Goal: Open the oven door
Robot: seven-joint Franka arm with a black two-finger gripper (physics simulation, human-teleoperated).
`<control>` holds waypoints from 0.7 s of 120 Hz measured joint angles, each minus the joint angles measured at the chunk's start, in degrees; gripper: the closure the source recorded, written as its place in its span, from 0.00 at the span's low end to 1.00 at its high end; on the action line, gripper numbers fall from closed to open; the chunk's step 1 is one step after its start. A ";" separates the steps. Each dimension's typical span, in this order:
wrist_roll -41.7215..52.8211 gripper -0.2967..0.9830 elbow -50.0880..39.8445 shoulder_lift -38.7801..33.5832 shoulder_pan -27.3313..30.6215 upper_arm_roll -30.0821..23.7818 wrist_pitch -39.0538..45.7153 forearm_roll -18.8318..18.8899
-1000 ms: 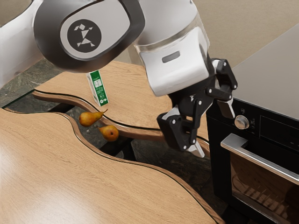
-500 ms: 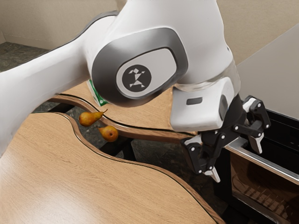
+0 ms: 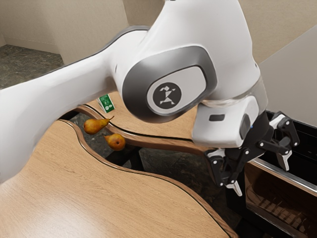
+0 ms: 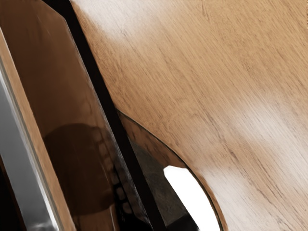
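The step in hand looked like lining up on the handle (image 3: 292,179) so that the oven door (image 3: 272,198) could be pulled; the door looked closed, its glass below the handle. Doing it well called for settling the gripper (image 3: 261,175) until the bar lay squarely between the fingers (image 3: 284,161), one in the gap on the door side of the handle and one in front of it, then closing evenly and checking for a firm hold. Only after that was a pull due, outward from the oven and curving downward if the hinge was at the bottom, with the wrist turning along so the grip did not twist off the handle. A fingertip landing on top of the bar was the likeliest slip

The gripper stood wide open near one end of the handle, with nothing held; whether either tip touched the bar could not be told. The arm (image 3: 168,79) came across from the table (image 3: 124,193) side of the handle, its wrist bent over and the fingers slanting downward
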 joint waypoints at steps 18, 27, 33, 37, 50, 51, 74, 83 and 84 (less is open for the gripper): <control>0.93 0.23 -0.67 -0.02 0.15 0.04 -0.51 -0.26; 0.94 0.23 -2.18 -1.33 -0.11 0.12 -1.63 -0.60; -0.07 0.30 -6.83 -8.28 -1.43 0.12 -3.24 -0.69; -1.89 0.29 -3.63 -14.64 -1.84 -1.80 -6.61 0.65; -5.34 0.27 30.69 -20.10 -21.03 18.73 -21.02 19.14; -5.67 0.27 31.18 -19.75 -21.11 23.46 -21.37 18.71; -26.60 0.26 21.80 -0.22 -1.77 61.87 -26.56 2.80; -32.84 0.25 16.57 0.59 -2.77 62.72 -25.87 -1.64; -33.37 0.25 16.10 0.55 -2.85 62.73 -25.68 -1.98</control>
